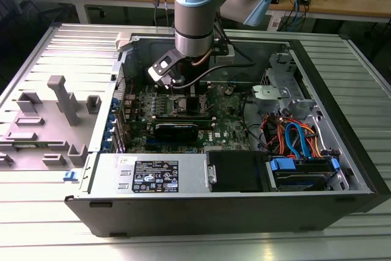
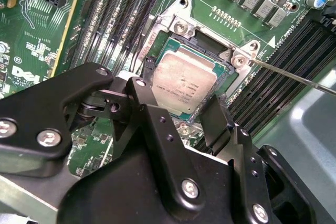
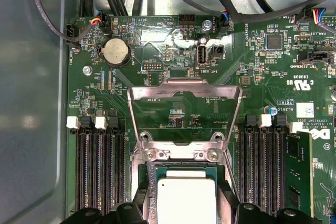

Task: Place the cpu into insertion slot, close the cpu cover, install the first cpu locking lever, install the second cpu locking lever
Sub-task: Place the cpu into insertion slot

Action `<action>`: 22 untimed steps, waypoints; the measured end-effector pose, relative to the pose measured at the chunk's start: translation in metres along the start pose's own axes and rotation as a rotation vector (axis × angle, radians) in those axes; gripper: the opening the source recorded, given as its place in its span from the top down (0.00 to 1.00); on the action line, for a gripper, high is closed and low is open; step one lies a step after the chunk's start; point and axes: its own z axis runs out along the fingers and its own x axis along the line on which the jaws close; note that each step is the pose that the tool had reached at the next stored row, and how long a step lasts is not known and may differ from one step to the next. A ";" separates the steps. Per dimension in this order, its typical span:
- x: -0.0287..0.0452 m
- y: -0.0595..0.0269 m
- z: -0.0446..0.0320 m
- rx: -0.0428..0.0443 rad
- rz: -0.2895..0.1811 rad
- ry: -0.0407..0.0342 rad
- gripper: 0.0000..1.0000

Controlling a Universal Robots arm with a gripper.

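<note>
Exterior view: the arm is seen reaching down into an open computer case (image 1: 342,169) laid on the slatted surface (image 1: 195,246), with the end effector (image 1: 178,87) lowered over the green motherboard (image 1: 227,121). Second wrist view: the cpu (image 2: 184,80) is seen just over the insertion slot (image 2: 176,24) and is gripped at two opposite edges by the black fingers (image 2: 146,103) of the end effector; a thin lever rod (image 2: 294,77) is seen just beside the slot. First wrist view: the cpu cover (image 3: 157,92) is shown raised on its hinge, apart from the cpu, which is held low between the fingers.
</note>
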 end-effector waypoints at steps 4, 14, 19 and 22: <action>0.0024 0.0001 0.0001 -0.0001 0.006 0.0001 0.38; 0.0024 0.0003 0.0015 -0.0002 0.010 -0.0046 0.38; 0.0035 0.0007 0.0025 -0.0002 0.011 -0.0108 0.38; 0.0036 0.0007 0.0024 -0.0001 0.012 -0.0134 0.38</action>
